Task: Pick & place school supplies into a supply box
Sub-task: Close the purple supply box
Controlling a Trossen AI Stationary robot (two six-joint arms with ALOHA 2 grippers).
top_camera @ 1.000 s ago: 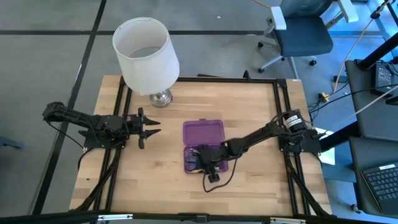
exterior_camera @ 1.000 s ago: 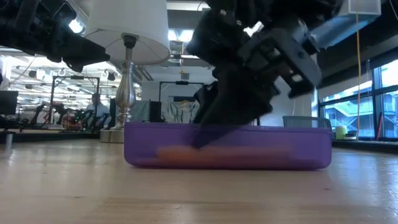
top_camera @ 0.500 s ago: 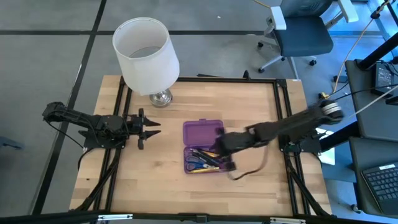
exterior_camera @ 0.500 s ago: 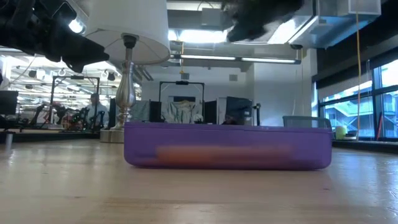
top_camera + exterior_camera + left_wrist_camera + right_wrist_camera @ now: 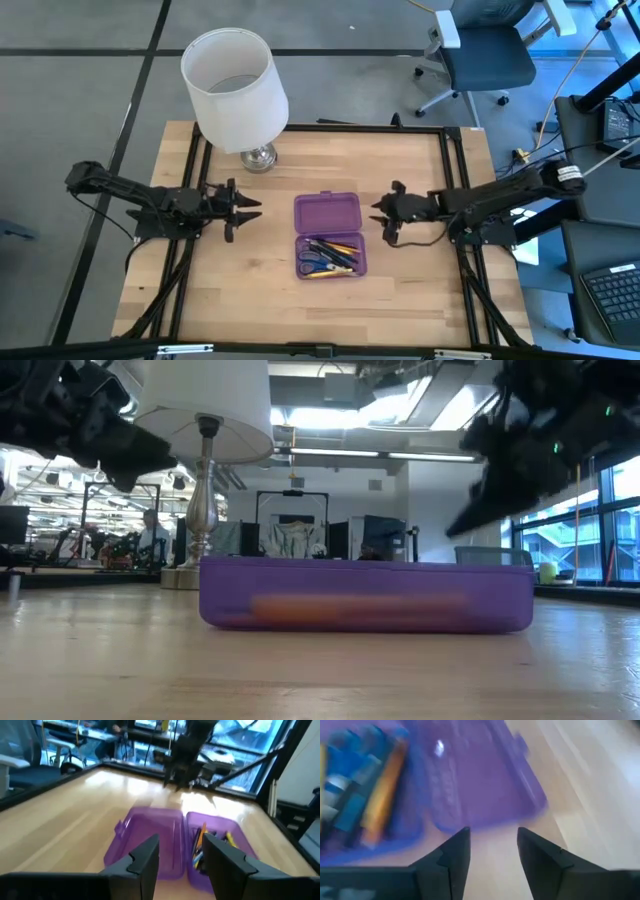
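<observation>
The purple supply box [image 5: 331, 255] lies open on the table's middle, its lid [image 5: 328, 212] flat on the far side. In its tray lie the school supplies [image 5: 328, 257]: orange and yellow pencils [image 5: 201, 840], dark pens and blue-handled scissors [image 5: 312, 264]. My left gripper [image 5: 245, 208] hovers left of the box, open, pointing at it, its fingers [image 5: 147, 862] empty. My right gripper [image 5: 380, 212] hovers just right of the lid, open, nothing between its fingers [image 5: 452, 857]. Seen from table height, the box [image 5: 365, 595] rests flat on its bottom.
A white-shaded lamp [image 5: 235, 85] on a metal foot [image 5: 258, 157] stands at the table's far left. A black frame [image 5: 445, 150] runs around the tabletop. Bare wood lies near the front edge and on both sides of the box.
My right gripper has risen out of the box's tray and drawn back toward the table's right and far side, now beside the lid. The supplies lie uncovered in the tray. The box has stayed put.
</observation>
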